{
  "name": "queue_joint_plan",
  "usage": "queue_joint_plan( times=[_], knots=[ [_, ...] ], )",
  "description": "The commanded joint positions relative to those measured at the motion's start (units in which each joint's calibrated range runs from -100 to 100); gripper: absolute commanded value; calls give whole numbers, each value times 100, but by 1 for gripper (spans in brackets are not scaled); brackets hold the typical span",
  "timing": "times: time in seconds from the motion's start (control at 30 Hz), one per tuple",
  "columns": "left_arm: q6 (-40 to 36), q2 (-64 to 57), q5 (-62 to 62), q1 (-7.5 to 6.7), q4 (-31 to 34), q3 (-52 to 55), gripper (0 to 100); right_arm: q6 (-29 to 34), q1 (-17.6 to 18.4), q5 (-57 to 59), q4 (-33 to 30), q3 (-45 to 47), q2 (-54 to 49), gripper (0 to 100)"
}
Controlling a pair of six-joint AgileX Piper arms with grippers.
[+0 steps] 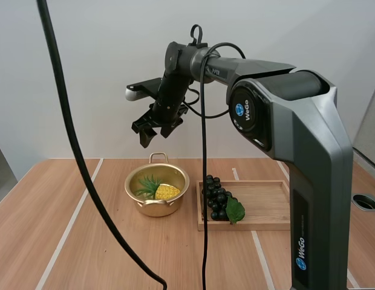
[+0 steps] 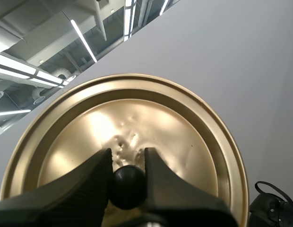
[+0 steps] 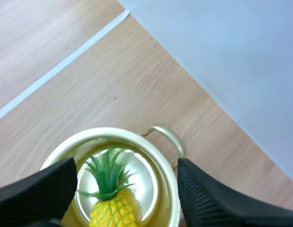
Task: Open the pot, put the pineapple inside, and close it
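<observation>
Pineapple (image 1: 164, 191) sits inside the pot (image 1: 156, 209), which stands uncovered on the bench (image 1: 54, 211). My right gripper (image 1: 155, 136) hangs above it, released, fingers apart. Left gripper (image 2: 127, 157) is clenched on the lid (image 2: 151, 113) knob (image 2: 127, 189). Grapes (image 1: 215, 196) lie on the tray (image 1: 266, 202) beside the pot.

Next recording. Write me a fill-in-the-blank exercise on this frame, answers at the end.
1. The pineapple lies ____ the pot.
2. The left gripper pinches the black knob of the golden ____.
3. The right gripper hangs above the pot with its fingers ____.
4. The bunch of grapes rests on the wooden ____.
Missing words: inside; lid; open; tray.
</observation>
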Motion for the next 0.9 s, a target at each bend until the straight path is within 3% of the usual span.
queue_joint_plan(
  times=[0.0, 0.23, 0.3, 0.4, 0.43, 0.6, 0.7, 0.87],
  knots=[
    [-58, 12, -101, -5, -7, -29, 0, 20, -17, 86, -267, -106, -235, 100],
    [-58, 12, -101, -5, -7, -29, 0, 139, -33, 86, -815, -106, -930, 100],
    [-58, 12, -101, -5, -7, -29, 0, 263, -91, 86, -837, -106, -1154, 75],
    [-58, 13, -101, -5, 21, -29, 0, 558, -286, 86, -837, -106, -1537, 13],
    [-58, 13, -101, -5, 39, -29, 0, 674, -394, 86, -837, -106, -1658, 0],
    [-96, 13, 83, -5, 86, -29, 0, 921, -1091, 86, -679, -79, -2203, 0],
    [-250, 13, 83, -5, 86, -29, 0, 873, -1545, 86, -145, -79, -2605, 0],
    [-393, 13, 144, -5, 86, -29, 0, 873, -1939, 86, 207, -79, -3192, 0]
  ],
)
